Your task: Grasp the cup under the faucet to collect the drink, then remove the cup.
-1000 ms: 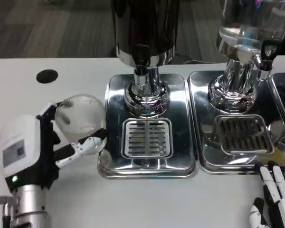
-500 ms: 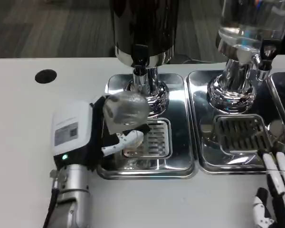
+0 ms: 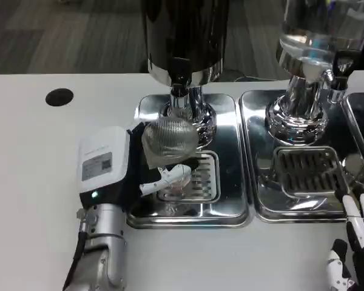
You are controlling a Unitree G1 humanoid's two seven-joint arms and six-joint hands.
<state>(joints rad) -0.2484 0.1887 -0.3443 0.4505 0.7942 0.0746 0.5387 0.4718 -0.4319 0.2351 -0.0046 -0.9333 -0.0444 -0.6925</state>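
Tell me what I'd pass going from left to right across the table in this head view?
Black hole in the table → left hand holding the clear cup → dark dispenser on its steel tray → clear dispenser on a second tray → right hand at the edge.

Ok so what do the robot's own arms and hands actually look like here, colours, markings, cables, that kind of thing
The left hand has a boxy white back with a grey label, a small green light, black sides and white-and-black fingers. Its silver forearm is a ribbed metal cylinder with a thin black cable alongside. The right hand shows slim fingers in white and black.
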